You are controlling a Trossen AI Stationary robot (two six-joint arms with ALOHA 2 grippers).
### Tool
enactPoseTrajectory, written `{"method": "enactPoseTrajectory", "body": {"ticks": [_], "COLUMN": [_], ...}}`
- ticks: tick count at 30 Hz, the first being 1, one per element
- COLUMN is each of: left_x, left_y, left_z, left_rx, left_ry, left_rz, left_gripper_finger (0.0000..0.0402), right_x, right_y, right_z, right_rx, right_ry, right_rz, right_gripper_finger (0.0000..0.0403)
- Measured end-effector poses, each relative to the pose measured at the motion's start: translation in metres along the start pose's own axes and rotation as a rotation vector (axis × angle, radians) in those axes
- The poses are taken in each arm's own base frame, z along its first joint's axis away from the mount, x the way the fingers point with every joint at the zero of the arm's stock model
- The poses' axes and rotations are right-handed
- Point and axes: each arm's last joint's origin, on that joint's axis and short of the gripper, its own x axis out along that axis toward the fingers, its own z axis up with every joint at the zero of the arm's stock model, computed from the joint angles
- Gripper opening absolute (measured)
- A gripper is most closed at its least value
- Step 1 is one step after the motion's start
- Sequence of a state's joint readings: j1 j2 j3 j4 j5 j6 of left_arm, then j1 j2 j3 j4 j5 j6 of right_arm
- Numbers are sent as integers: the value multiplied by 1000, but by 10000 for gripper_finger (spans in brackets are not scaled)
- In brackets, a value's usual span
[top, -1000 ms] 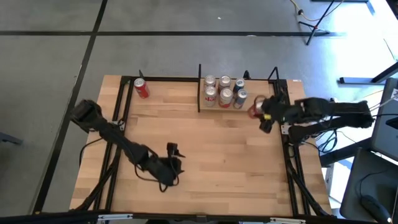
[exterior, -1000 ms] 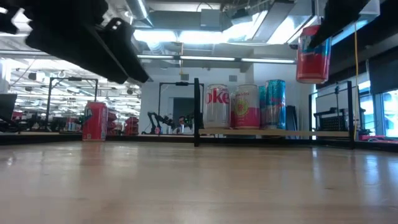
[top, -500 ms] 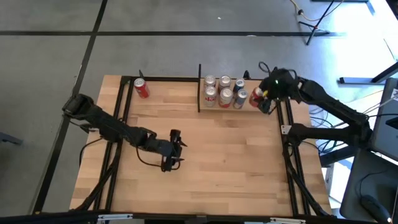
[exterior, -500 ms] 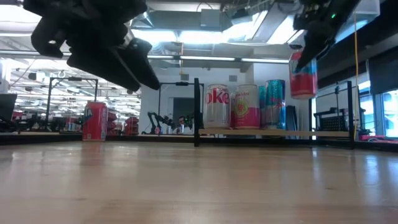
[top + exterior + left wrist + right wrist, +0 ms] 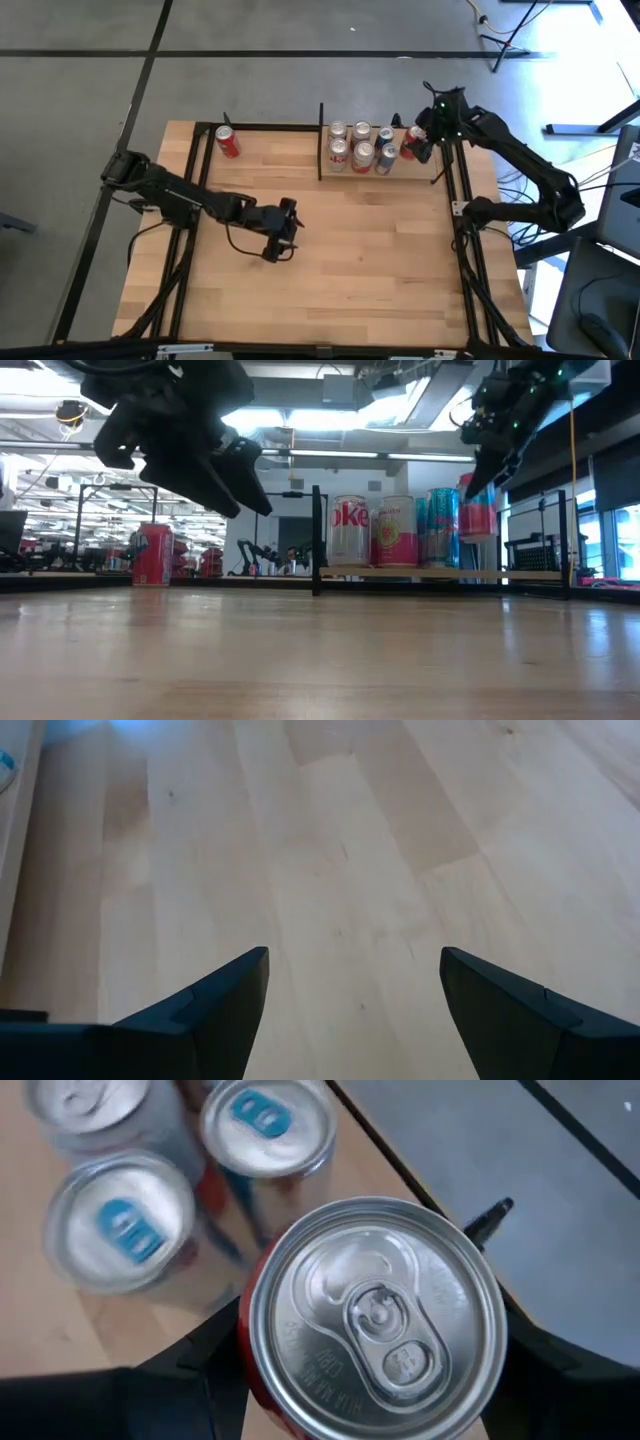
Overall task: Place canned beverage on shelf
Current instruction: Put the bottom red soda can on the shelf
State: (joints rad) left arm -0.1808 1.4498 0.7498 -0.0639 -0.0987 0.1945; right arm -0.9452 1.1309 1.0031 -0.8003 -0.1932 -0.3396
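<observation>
My right gripper (image 5: 422, 140) is shut on a red can (image 5: 412, 152), which hangs above the right end of the shelf (image 5: 400, 178), beside the cans there. The shelf is a small light-wood board (image 5: 500, 573) with black uprights; several cans (image 5: 360, 145) stand on it. In the low view the red can (image 5: 477, 510) hangs to the right of a blue can (image 5: 440, 525). In the right wrist view I look down on its silver top (image 5: 375, 1320). My left gripper (image 5: 285, 225) is open over the middle of the table, its fingers (image 5: 225, 1005) apart over bare wood. My right gripper pinches the red can between its two fingers, one on each side of the upper wall (image 5: 258, 1390) just below the rim. The fingers (image 5: 200, 1365) slant down from above. The can hangs upright, its bottom clear of the shelf board.
Another red can (image 5: 228, 142) stands upright at the table's far left, also seen in the low view (image 5: 152, 555). Black frame rails (image 5: 190, 180) run along the table's edges. Bare wood (image 5: 370, 260) lies between the arms and the near edge.
My right gripper has swung with the red can toward the far edge and a little down, from beside the shelf's right end to above it; the can stays upright. My left gripper has moved a little toward the far edge, still open.
</observation>
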Motion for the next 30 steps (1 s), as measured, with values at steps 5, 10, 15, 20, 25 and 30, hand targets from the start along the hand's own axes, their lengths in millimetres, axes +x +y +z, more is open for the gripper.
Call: {"method": "enactPoseTrajectory", "body": {"ticks": [5,10,15,20,25,30], "left_x": [1,1,1,1,1,1], "left_y": [6,8,8,8,8,8], "left_z": [-1,-1,-1,-1,-1,-1], "left_rx": [-17,-21,-21,-22,-28,-30], "left_ry": [2,-1,-1,-4,-4,-4], "left_rz": [4,7,7,7,7,7], "left_gripper_finger": [289,289,289,289,289,289], "right_x": [20,32,47,57,58,48], "right_y": [-8,-13,-18,-20,-20,-18], "right_z": [-8,-7,-5,-5,-6,-5], "right_rx": [18,27,54,68,67,95], "right_ry": [0,19,33,59,58,103], "right_rz": [14,-4,-1,7,7,-4], "right_gripper_finger": [265,265,265,265,280,381]}}
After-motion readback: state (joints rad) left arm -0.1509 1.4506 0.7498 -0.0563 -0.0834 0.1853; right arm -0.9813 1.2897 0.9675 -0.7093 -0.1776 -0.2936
